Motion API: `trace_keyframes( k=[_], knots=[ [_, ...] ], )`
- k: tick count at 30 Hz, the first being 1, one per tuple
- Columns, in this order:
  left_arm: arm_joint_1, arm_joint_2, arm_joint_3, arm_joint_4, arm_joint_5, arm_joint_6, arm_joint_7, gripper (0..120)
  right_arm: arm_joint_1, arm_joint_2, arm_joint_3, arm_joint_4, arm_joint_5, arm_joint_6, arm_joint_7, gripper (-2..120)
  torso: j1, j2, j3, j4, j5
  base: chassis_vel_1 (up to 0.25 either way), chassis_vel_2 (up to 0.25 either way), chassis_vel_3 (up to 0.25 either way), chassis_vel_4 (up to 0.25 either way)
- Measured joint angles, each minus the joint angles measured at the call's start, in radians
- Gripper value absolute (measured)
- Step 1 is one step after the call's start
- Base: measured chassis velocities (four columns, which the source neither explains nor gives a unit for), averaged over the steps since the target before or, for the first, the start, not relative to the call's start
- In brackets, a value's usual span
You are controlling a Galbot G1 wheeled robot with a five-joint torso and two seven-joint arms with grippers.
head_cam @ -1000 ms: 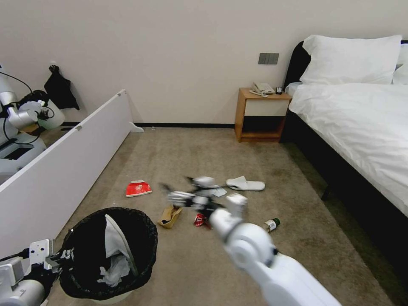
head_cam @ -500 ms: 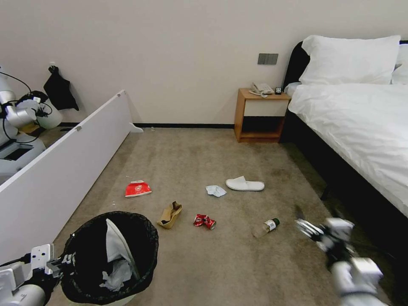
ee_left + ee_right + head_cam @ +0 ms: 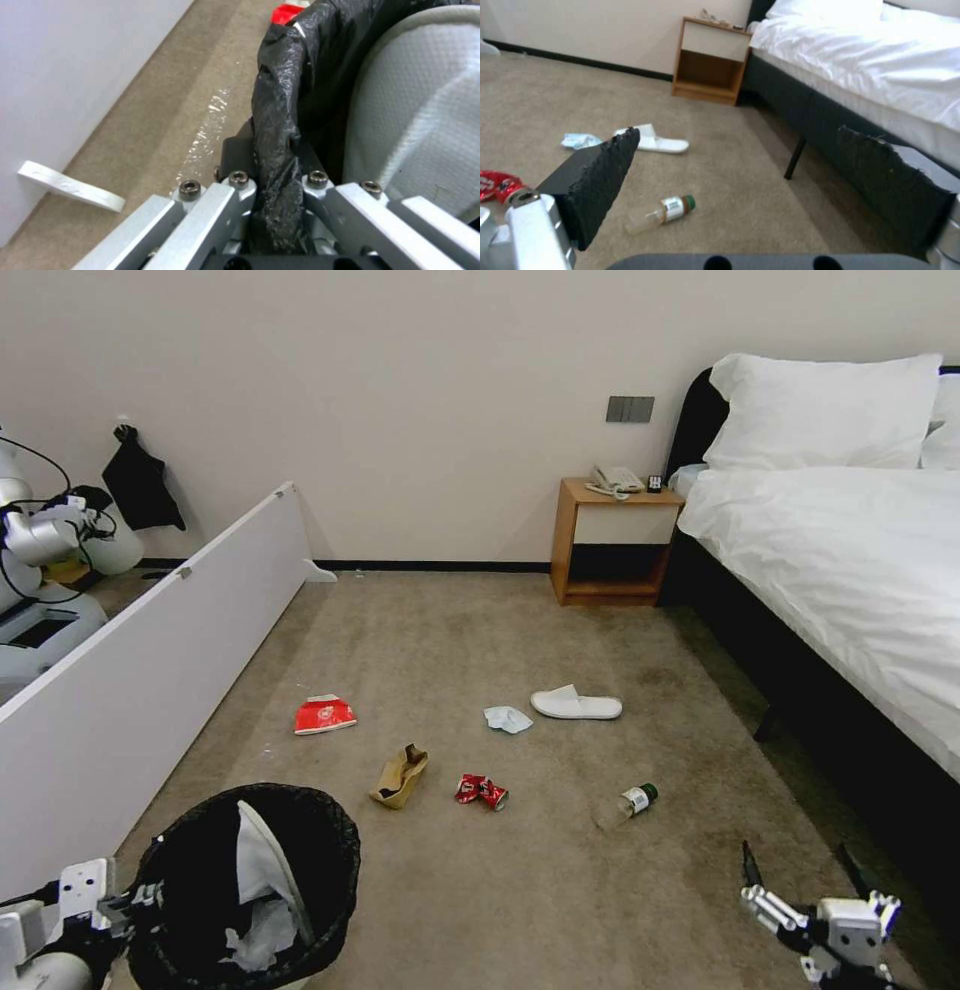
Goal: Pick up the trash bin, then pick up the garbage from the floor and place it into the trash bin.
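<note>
The trash bin (image 3: 343,855), lined with a black bag, is held up at the lower left off the floor (image 3: 560,890). My left gripper (image 3: 135,902) is shut on its rim; the left wrist view shows the bag rim (image 3: 277,123) pinched in my left gripper (image 3: 277,180). A white slipper (image 3: 262,860) and tissue lie inside. Out on the carpet lie a red-white packet (image 3: 324,714), brown paper bag (image 3: 400,775), crushed red can (image 3: 481,790), bottle (image 3: 632,800), pale-blue tissue (image 3: 507,719) and another slipper (image 3: 576,704). My right gripper (image 3: 800,880) hangs open at the lower right, right of the bottle (image 3: 662,213).
A bed (image 3: 850,560) with a dark frame runs along the right. A wooden nightstand (image 3: 612,540) stands against the far wall. A long white panel (image 3: 150,670) slants along the left, with another robot arm (image 3: 45,540) behind it.
My right arm swung from over the can and tissue at the middle to the lower right and sank low. The bin and left gripper shifted slightly lower.
</note>
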Motion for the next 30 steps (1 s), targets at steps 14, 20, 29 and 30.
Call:
trace_keyframes(
  k=[14,20,29,30],
  knots=[
    [-0.01,-0.013,-0.025,0.033,-0.013,0.0,-0.008,4,0.016,0.004,0.002,-0.035,0.027,0.008,-0.036,100,0.0,0.0,0.0,-0.0001,0.0001,0.0,0.0,0.0,0.0],
    [-0.013,-0.018,-0.043,0.041,-0.02,0.0,-0.012,4,0.019,0.003,-0.005,-0.048,0.031,0.005,-0.041,100,0.0,0.0,0.0,0.0,0.0001,0.0,0.0,0.0,0.0],
    [-0.012,-0.02,-0.05,0.041,-0.023,0.0,-0.012,4,0.032,-0.001,-0.007,-0.064,0.04,0.006,-0.055,100,0.0,0.0,0.0,-0.0001,0.0001,-0.031,0.029,0.026,-0.028],
    [-0.012,-0.02,-0.05,0.041,-0.023,0.0,-0.012,4,0.032,-0.001,-0.007,-0.064,0.04,0.006,-0.055,100,0.0,0.0,0.0,-0.0001,0.0001,-0.071,0.064,0.052,-0.087]
  ],
)
